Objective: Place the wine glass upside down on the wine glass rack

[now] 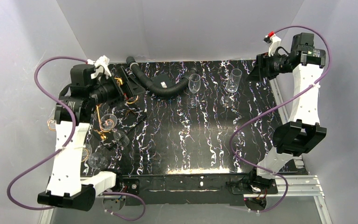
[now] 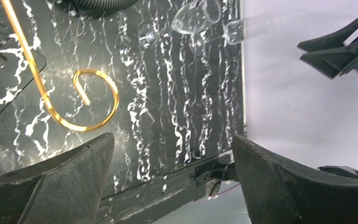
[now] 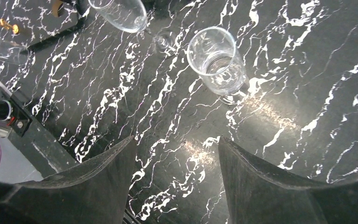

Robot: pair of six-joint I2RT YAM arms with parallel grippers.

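Note:
Two clear wine glasses stand upright at the back of the black marbled table, one (image 1: 194, 84) near the middle and one (image 1: 233, 80) to its right. The gold wire rack (image 1: 103, 134) stands at the left, with several glasses hanging from it, one being (image 1: 108, 122). My left gripper (image 1: 133, 86) is open and empty beside the rack's top; its wrist view shows a gold spiral scroll (image 2: 95, 100) ahead of the open gripper (image 2: 172, 154). My right gripper (image 1: 255, 72) is open and empty, right of the right glass. That glass (image 3: 216, 58) sits beyond the open gripper (image 3: 175, 144).
A black corrugated hose (image 1: 161, 87) curves across the back between the rack and the middle glass. The other upright glass (image 3: 119, 11) shows at the top of the right wrist view. Grey walls enclose the table on three sides.

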